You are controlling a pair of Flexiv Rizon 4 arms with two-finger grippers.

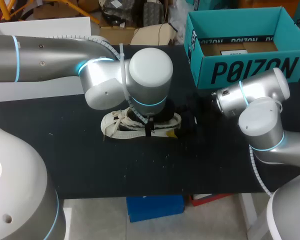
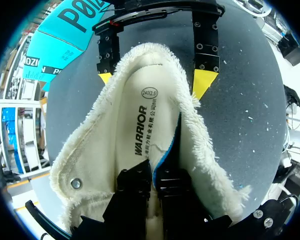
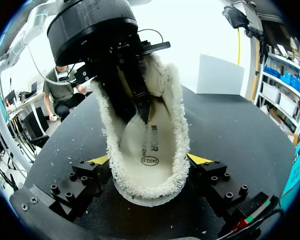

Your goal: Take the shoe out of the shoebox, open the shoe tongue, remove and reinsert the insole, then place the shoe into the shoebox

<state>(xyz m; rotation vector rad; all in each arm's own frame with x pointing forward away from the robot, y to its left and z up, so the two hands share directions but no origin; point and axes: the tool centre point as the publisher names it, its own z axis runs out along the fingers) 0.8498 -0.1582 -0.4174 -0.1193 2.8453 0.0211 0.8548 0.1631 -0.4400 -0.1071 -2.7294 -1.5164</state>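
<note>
Insole [image 2: 140, 135] appears pinched by the left gripper [image 2: 152, 175], its fingers together inside the shoe [image 1: 117, 127], which lies at frame centre on the desk [image 1: 65, 165]. Long axis runs left-right, with the heel clamped from 2 sides by the right gripper [image 3: 149, 160]. Left arm is nearer, so the judged pull is upward. Shoebox [image 1: 240, 70] stands beyond, upper right.

A robotics lab: 2 silver robot arms [image 1: 105, 75] bent over a black table [image 1: 65, 165].

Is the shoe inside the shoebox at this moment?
No, the shoe lies on the black table, outside the teal shoebox.
</note>
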